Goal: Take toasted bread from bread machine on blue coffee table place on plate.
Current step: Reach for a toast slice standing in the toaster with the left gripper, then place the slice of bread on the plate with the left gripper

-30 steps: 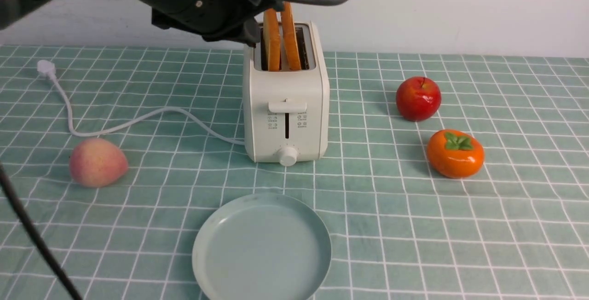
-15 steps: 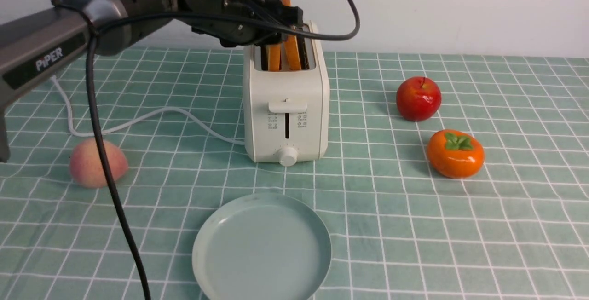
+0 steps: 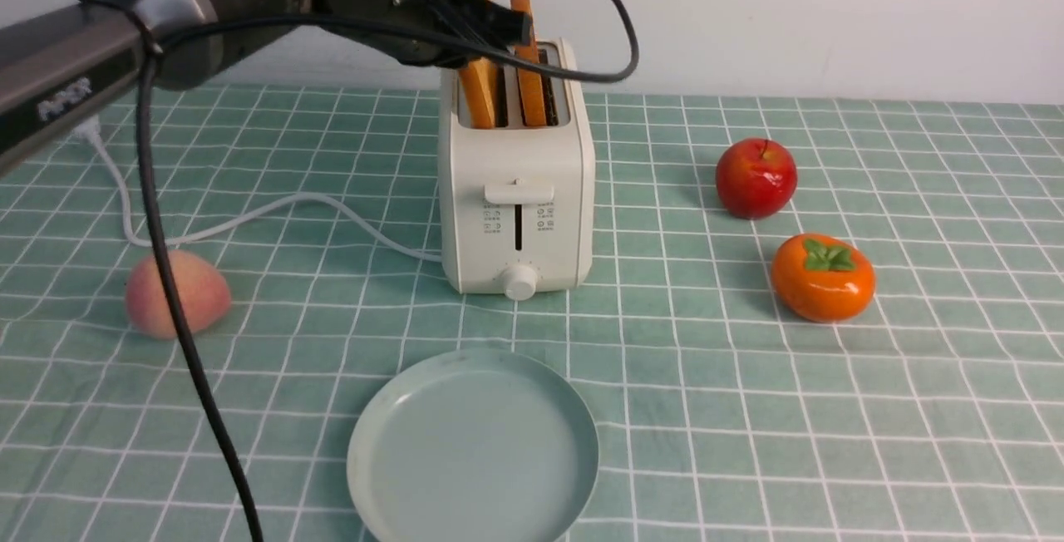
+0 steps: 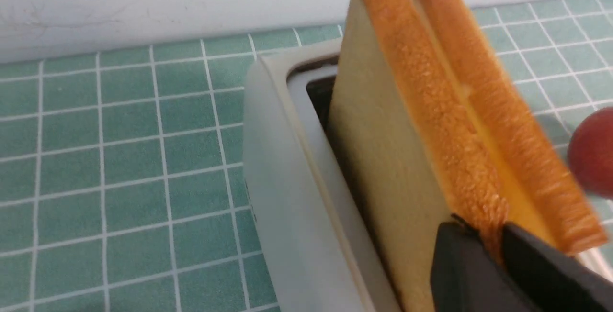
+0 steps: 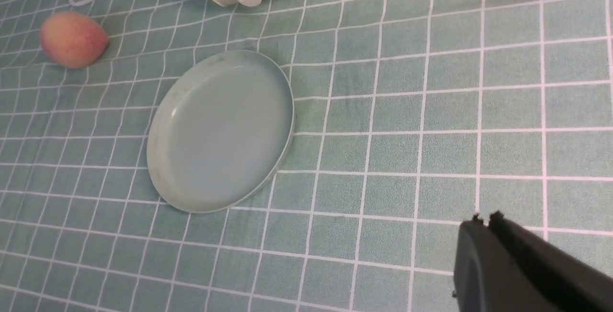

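Observation:
The cream-white bread machine (image 3: 515,193) stands mid-table on the blue coffee table (image 3: 748,401) with two slices of toasted bread in its slots. My left gripper (image 3: 499,27) is shut on the top edge of the left slice (image 3: 480,89), which is raised and leans left; the right slice (image 3: 529,97) stands in its slot. In the left wrist view the fingers pinch the near slice's crust (image 4: 493,235), with its pale face (image 4: 383,149) showing above the toaster (image 4: 278,197). The empty plate (image 3: 472,450) lies in front. My right gripper (image 5: 483,217) is shut and empty above the cloth beside the plate (image 5: 220,130).
A red apple (image 3: 755,178) and an orange persimmon (image 3: 821,276) sit right of the toaster. A peach (image 3: 176,293) lies at the left, with the white cord (image 3: 249,218) running left from the toaster. A white wall stands behind the table.
My left gripper has moved over the toaster and closed on the left slice. That slice has risen and now tilts left. The right slice stays put.

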Controlling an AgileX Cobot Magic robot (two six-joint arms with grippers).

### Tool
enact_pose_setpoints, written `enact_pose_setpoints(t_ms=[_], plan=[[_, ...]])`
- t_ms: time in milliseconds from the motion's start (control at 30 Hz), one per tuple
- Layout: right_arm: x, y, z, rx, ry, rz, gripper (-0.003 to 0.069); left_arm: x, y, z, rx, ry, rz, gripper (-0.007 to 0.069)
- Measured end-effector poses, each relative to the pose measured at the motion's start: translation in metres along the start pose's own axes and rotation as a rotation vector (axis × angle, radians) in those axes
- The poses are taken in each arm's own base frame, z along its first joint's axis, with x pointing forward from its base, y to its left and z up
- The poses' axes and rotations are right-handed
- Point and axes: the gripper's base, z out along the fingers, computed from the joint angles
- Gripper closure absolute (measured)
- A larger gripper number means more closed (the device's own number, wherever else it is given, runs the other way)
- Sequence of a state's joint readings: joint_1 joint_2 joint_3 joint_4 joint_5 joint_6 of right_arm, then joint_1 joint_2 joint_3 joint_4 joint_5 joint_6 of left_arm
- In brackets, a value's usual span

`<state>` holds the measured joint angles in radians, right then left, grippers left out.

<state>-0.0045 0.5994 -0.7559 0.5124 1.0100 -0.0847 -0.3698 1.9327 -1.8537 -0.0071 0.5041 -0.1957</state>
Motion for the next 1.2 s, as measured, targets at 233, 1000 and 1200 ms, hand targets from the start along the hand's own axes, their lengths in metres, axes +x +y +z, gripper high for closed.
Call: enact_pose_setpoints(t_ms=[233, 1000, 1200], plan=[[-0.002, 0.000, 0.000, 0.002, -0.021, -0.019, 0.0641, -0.053, -0.011, -0.140, 0.019, -0.112, 0.006, 0.0589], [-0.002, 0.000, 0.000, -0.005, -0.022, -0.021, 0.0624, 0.182, 0.012, -0.128, 0.161, 0.280, -0.532, 0.0589], [-0.002, 0.001, 0.000, -0.005, -0.022, -0.022, 0.0623, 0.196, 0.011, -0.105, 0.181, 0.328, -0.582, 0.0584]])
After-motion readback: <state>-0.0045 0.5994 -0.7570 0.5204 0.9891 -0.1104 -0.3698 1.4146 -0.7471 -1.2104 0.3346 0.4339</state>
